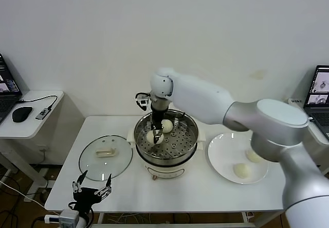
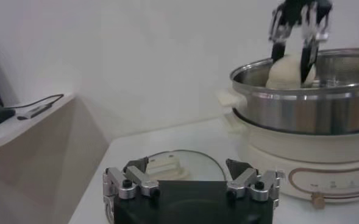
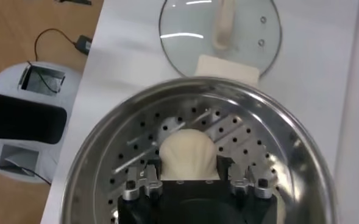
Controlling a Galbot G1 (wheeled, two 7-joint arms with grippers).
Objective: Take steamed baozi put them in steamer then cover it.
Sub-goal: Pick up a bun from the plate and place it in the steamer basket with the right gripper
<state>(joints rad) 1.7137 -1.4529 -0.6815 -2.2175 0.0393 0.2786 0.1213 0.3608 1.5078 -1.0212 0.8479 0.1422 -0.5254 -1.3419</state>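
The steamer (image 1: pixel 191 135) stands mid-table, its perforated tray (image 3: pixel 252 140) bare in places. Reaching down into the pot, my right gripper (image 1: pixel 156 135) is shut on a cream-white baozi (image 3: pixel 188 155), just above or on the tray; I cannot tell which. A second baozi (image 1: pixel 167 126) lies in the steamer behind it. Two more baozi (image 1: pixel 241 170) (image 1: pixel 254 156) rest on the white plate (image 1: pixel 218 158) to the right. The glass cover (image 1: pixel 105 156) lies flat on the table left of the steamer. My left gripper (image 1: pixel 92 187) hangs open and empty at the table's front left edge, near the cover (image 2: pixel 185 161).
A low white side table (image 1: pixel 31 115) at the far left carries a black mouse (image 1: pixel 21 114) and a cable. A laptop (image 1: pixel 320 92) stands at the far right. The wall is close behind the steamer.
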